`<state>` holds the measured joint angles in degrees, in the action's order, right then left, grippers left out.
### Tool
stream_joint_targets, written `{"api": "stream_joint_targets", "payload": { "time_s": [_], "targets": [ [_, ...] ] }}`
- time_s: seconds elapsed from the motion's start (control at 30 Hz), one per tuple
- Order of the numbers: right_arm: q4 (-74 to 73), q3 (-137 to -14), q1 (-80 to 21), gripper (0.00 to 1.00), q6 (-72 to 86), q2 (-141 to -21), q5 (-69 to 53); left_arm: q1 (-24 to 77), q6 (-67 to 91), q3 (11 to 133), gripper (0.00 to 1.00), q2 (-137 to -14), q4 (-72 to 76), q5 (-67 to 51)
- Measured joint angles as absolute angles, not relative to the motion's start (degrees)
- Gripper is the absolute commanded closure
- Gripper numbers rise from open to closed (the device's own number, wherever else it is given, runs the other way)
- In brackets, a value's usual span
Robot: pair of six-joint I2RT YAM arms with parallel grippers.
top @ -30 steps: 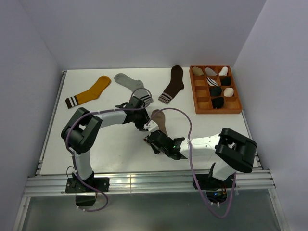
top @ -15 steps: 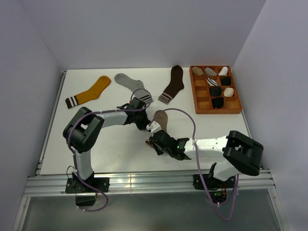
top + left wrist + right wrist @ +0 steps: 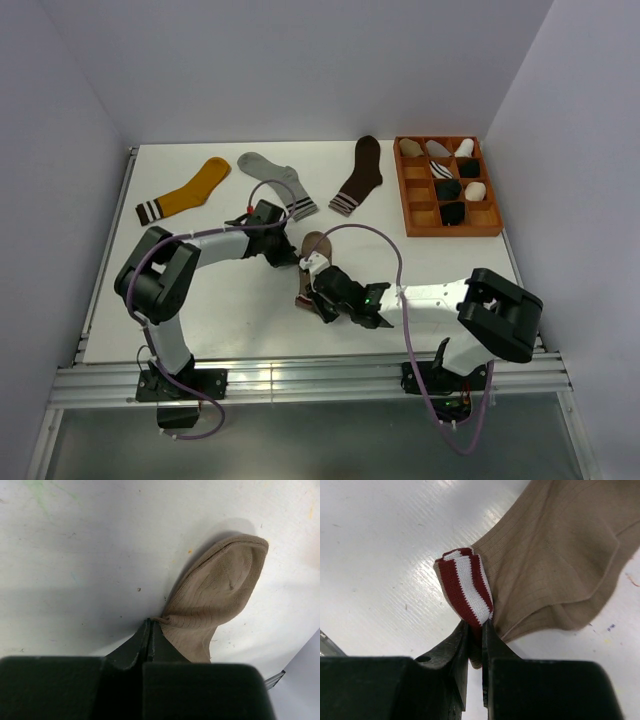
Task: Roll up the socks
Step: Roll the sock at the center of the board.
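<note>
as right gripper point(image 3: 476, 625) grips, sock point(image 3: 560, 555) bunches

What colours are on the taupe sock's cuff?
Maroon-and-white striped cuff, clearest in the right wrist view.

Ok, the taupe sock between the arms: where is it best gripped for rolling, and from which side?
Probably by its maroon-and-white cuff, coming in low from the sock's near end. The cuff is folded into a thick wad that a claw can bite, while the rest of the taupe sock is bunched in loose folds. The right claw is shut there.
</note>
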<state>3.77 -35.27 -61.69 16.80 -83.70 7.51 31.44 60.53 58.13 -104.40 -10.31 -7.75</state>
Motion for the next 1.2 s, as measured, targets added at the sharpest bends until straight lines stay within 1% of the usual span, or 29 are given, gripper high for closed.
{"api": "stream_joint_targets", "payload": {
  "time_s": [0.2, 0.27, 0.33, 0.37, 0.4, 0.43, 0.47, 0.5, 0.53, 0.63, 0.67, 0.8, 0.93, 1.07, 1.2],
  "targets": [
    [3.9, -36.7, -61.0, 1.00, 15.7, -86.0, 5.0, 31.5, 59.3, 57.8, 0.99, -104.4, -9.3, -8.3],
    [3.9, -36.8, -60.9, 1.00, 15.5, -86.1, 4.8, 31.6, 59.1, 57.8, 0.95, -104.4, -9.1, -8.4],
    [4.0, -36.8, -60.8, 1.00, 15.3, -86.2, 4.7, 32.0, 59.0, 57.5, 0.90, -104.4, -8.6, -8.9],
    [4.0, -36.8, -60.8, 1.00, 15.3, -86.2, 4.6, 32.1, 59.0, 57.3, 0.87, -104.4, -8.4, -9.2],
    [4.0, -36.8, -60.8, 1.00, 15.3, -86.2, 4.6, 32.3, 59.0, 57.1, 0.80, -104.3, -8.2, -9.4],
    [4.0, -36.8, -60.7, 1.00, 15.2, -86.2, 4.5, 32.4, 59.0, 56.9, 0.77, -104.1, -8.0, -9.6],
    [3.9, -36.8, -60.7, 1.00, 15.2, -86.2, 4.4, 32.5, 59.0, 56.8, 0.70, -103.9, -8.0, -9.7],
    [3.8, -36.9, -60.7, 1.00, 15.2, -86.2, 4.4, 32.5, 59.0, 56.6, 0.67, -103.5, -8.0, -9.7],
    [3.6, -37.1, -60.7, 1.00, 15.1, -86.2, 4.3, 32.5, 58.9, 56.3, 0.59, -102.9, -8.2, -9.6],
    [2.8, -37.7, -60.4, 1.00, 14.8, -86.2, 3.6, 32.3, 59.0, 54.5, 0.48, -99.7, -9.9, -9.1],
    [2.3, -37.9, -60.3, 1.00, 14.7, -86.2, 3.5, 32.2, 59.1, 53.9, 0.43, -98.3, -10.7, -8.9],
    [0.9, -39.4, -59.7, 1.00, 14.3, -86.2, 3.3, 30.9, 59.4, 52.4, 0.42, -90.9, -14.5, -6.6],
    [0.7, -40.5, -59.6, 1.00, 14.5, -86.2, 3.0, 30.0, 60.5, 49.8, 0.42, -82.6, -15.2, -4.3],
    [0.3, -40.5, -59.6, 1.00, 15.2, -86.2, 1.8, 30.1, 64.0, 42.1, 0.42, -75.0, -14.3, -4.2],
    [-0.8, -42.1, -59.4, 1.00, 16.0, -87.8, -0.2, 32.3, 68.5, 34.5, 0.43, -71.1, -13.9, -4.2]
  ]
}}
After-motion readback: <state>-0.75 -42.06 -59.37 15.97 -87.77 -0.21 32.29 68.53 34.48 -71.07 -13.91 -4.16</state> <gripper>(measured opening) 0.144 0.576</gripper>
